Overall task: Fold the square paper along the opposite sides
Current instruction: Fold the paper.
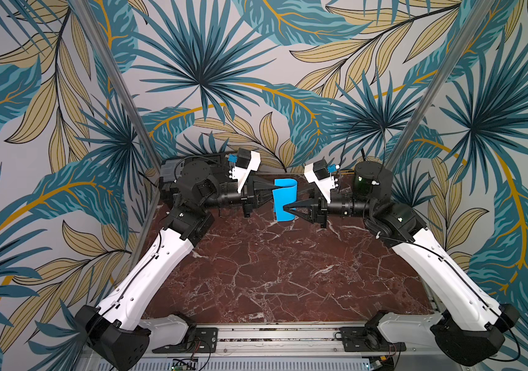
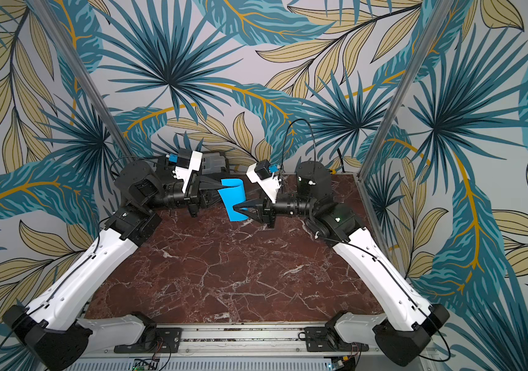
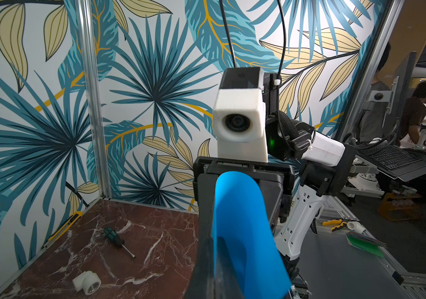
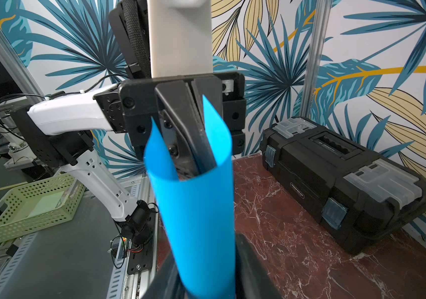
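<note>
Above the far part of the marble tabletop (image 1: 288, 273) both arms reach inward from opposite sides, so the sheet hangs between them, clear of the surface. The left gripper (image 1: 272, 189) is clamped on the square paper (image 1: 283, 196), apparently anchoring one end. The sheet bows into a U. The right gripper (image 1: 285, 209) straddles that curl, jaws apart, probably to pinch a crease, though I cannot tell whether they press it yet.

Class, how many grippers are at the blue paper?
2. The left gripper pinches the paper at its far end; the right gripper straddles its near end. Neither is hidden.
</note>
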Controlling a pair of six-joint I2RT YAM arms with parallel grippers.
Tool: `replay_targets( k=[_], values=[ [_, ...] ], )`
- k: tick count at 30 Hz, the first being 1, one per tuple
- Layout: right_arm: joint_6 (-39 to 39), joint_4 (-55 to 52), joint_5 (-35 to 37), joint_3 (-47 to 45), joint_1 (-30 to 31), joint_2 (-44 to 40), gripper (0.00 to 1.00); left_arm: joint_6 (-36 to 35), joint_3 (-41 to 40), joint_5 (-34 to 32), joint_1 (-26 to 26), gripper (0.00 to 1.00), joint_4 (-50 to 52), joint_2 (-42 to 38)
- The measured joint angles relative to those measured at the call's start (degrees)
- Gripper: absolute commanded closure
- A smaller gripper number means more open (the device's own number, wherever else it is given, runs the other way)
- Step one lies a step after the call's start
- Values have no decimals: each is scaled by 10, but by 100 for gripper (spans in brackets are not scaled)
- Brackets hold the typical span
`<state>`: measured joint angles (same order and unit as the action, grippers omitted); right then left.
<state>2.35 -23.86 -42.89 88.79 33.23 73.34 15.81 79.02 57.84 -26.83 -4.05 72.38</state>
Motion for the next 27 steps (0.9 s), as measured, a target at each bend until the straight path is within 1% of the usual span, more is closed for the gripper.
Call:
replay_targets(
  k=[27],
  values=[
    [-2,5,-5,7,2,8,66,0,0,0,0,100,0,3]
  ],
)
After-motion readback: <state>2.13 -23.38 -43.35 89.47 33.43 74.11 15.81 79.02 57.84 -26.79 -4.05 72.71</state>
